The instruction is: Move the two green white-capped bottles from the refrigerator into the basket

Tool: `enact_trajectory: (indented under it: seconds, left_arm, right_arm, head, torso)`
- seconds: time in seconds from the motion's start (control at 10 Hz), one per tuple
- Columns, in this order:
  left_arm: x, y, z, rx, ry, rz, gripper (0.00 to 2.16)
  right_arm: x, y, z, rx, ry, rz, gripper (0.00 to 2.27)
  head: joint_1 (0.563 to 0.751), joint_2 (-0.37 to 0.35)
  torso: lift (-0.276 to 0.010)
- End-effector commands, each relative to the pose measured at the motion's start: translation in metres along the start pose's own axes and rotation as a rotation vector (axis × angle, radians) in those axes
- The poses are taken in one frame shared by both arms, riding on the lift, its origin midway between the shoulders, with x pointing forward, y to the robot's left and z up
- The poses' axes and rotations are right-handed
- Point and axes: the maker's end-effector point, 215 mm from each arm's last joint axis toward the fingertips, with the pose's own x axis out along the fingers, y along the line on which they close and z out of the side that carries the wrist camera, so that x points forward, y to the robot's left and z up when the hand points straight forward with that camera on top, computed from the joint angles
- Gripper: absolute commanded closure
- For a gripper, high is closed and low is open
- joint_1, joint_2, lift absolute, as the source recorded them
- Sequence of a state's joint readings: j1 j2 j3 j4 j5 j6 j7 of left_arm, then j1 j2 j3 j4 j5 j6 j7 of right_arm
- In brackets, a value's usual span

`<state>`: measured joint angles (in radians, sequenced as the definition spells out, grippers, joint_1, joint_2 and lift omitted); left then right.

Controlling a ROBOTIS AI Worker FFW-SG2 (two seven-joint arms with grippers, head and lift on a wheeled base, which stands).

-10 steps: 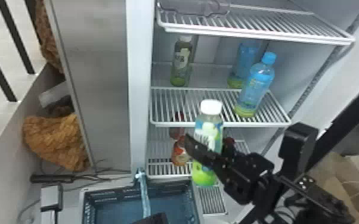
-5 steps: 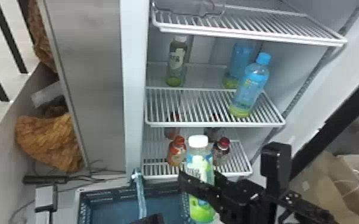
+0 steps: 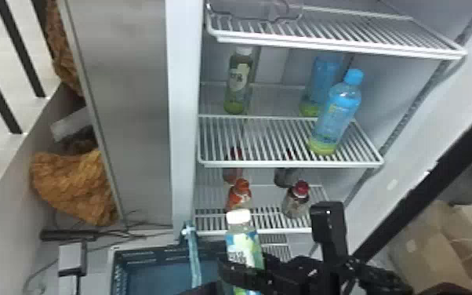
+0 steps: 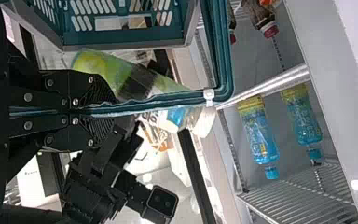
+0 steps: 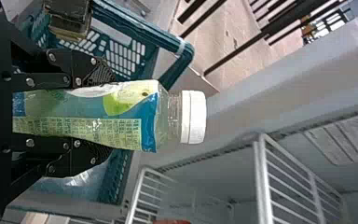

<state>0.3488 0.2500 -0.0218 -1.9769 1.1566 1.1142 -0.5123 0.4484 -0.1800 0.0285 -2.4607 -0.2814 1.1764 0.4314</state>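
Observation:
My right gripper [image 3: 243, 270] is shut on a green bottle [image 3: 245, 245] with a white cap, held upright beside the basket's right side. In the right wrist view, the gripper [image 5: 103, 114] has one finger on either side of the bottle [image 5: 135, 105], with the teal basket [image 5: 121, 56] behind. A second green white-capped bottle [image 3: 239, 78] stands at the back left of the middle shelf. The basket [image 3: 114, 270] is at the bottom edge. Beside it my left gripper [image 3: 202, 289] is at the basket's handle [image 3: 193, 255]; in the left wrist view the gripper [image 4: 107, 111] is closed on that handle [image 4: 168, 99].
Two blue bottles [image 3: 335, 117] stand at the right of the middle shelf [image 3: 262, 162]. Lower down are an orange-capped bottle [image 3: 240, 196] and a red-capped one [image 3: 297, 202]. The fridge's left edge [image 3: 186, 117] rises behind the basket; cardboard boxes [image 3: 423, 239] lie at the right.
The right gripper has carried its bottle down and to the left, away from the shelves, uncovering the small bottles on the lower shelf. My left gripper has kept its place at the handle.

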Motion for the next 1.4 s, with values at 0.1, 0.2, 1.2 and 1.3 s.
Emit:
enact_trajectory:
  seconds: [0.1,0.2,1.2,1.3]
  left_arm:
    - [0.0,0.0,-0.001,-0.001,0.002,0.0,1.19]
    - [-0.001,0.0,0.0,0.0,0.001,0.001,1.19]
    - [-0.005,0.005,-0.001,-0.007,-0.008,0.013,1.19]
    - [-0.006,0.005,0.001,-0.006,-0.011,0.015,1.19]
  right_arm:
    - [0.018,-0.001,-0.016,0.016,0.051,0.022,0.87]
    - [0.025,-0.001,-0.015,0.014,0.052,0.029,0.83]
    - [-0.01,-0.013,0.06,-0.116,-0.196,-0.06,0.31]
    - [-0.033,-0.017,0.086,-0.16,-0.287,-0.125,0.31]
  head:
    - [0.695,-0.156]
    - [0.695,-0.149]
    - [0.695,-0.147]
    - [0.695,-0.156]
  torso:
    - [-0.004]
    - [-0.004]
    - [-0.004]
    - [-0.004]
